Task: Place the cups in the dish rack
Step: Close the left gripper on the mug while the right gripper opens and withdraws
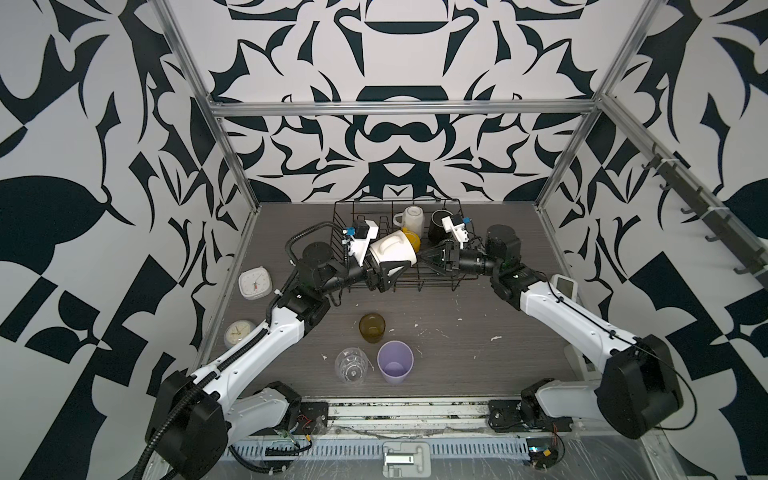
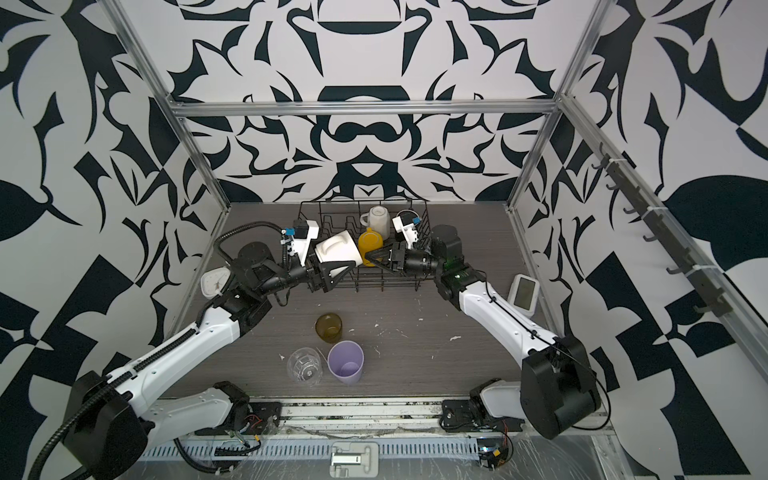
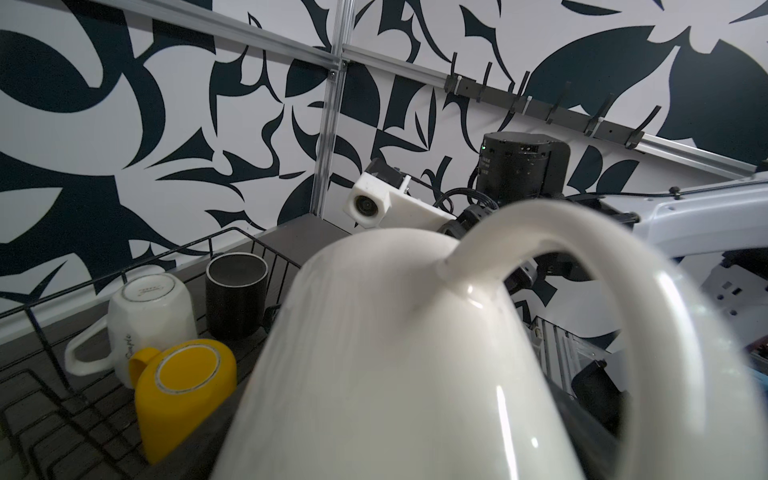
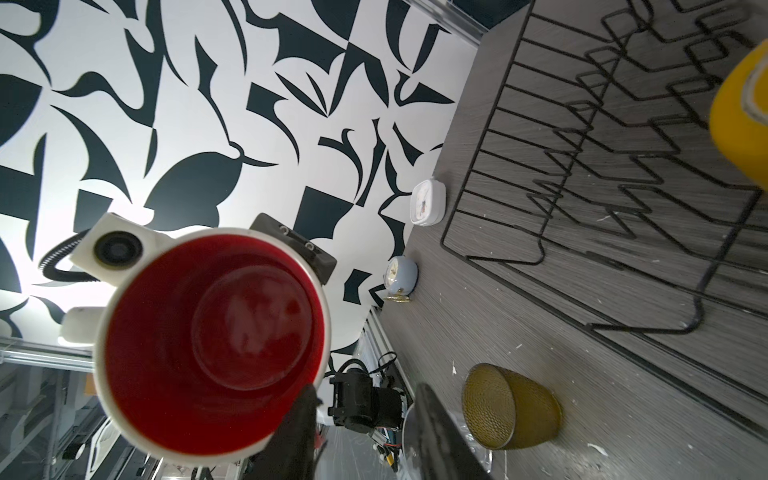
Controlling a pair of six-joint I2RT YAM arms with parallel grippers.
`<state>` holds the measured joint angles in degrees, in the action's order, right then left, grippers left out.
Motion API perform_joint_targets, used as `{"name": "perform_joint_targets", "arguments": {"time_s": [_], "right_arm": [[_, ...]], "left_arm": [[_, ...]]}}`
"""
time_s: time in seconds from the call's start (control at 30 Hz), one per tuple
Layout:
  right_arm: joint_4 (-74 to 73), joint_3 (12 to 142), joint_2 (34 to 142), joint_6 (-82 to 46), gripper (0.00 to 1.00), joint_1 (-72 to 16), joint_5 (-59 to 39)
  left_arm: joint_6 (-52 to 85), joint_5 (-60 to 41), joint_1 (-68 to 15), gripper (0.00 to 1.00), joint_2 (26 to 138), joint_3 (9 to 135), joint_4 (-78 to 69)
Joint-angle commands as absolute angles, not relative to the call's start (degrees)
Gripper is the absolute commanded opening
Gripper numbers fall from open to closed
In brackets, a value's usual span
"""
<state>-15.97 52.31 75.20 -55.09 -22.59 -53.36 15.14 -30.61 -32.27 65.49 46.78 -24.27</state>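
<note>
Over the dish rack [image 1: 415, 286] [image 2: 374, 286], my left gripper [image 1: 397, 262] is shut on the red-inside white mug [image 1: 392, 249] [image 2: 336, 249] [image 3: 395, 353], which lies sideways. The mug's red mouth [image 4: 212, 324] faces my right gripper [image 1: 422, 254] [image 4: 365, 419]. That gripper is open, and one finger crosses the mug's rim. A white mug [image 1: 411, 220] and a yellow mug [image 1: 412, 239] stand upside down in the rack, and a black mug stands upright. On the table in front stand an amber glass [image 1: 372, 328] [image 4: 511, 413], a clear glass [image 1: 352, 365] and a lilac tumbler [image 1: 395, 362].
A square white clock [image 1: 255, 282] and a round clock [image 1: 239, 332] sit at the table's left edge. A small white screen device [image 1: 565, 286] stands at the right edge. A rail of black hooks [image 1: 706, 216] runs along the right wall.
</note>
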Motion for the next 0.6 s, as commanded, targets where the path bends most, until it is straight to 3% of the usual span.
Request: {"name": "perform_joint_targets", "arguments": {"time_s": [0.0,0.23,0.57], "right_arm": [[-11.7,53.5,71.1,-50.7,0.49,-21.0,-50.5],[-0.2,53.3,65.6,-44.3,0.6,-16.8,-41.5],[8.2,53.0,60.7,-39.2,0.67,-14.8,-32.5]], "left_arm": [[13.5,-28.1,-32.3,0.0,65.5,53.4,-19.5],[9.5,-22.4,-32.3,0.0,71.8,68.0,5.4],[10.8,-18.8,-32.3,0.0,86.2,83.4,23.6]]}}
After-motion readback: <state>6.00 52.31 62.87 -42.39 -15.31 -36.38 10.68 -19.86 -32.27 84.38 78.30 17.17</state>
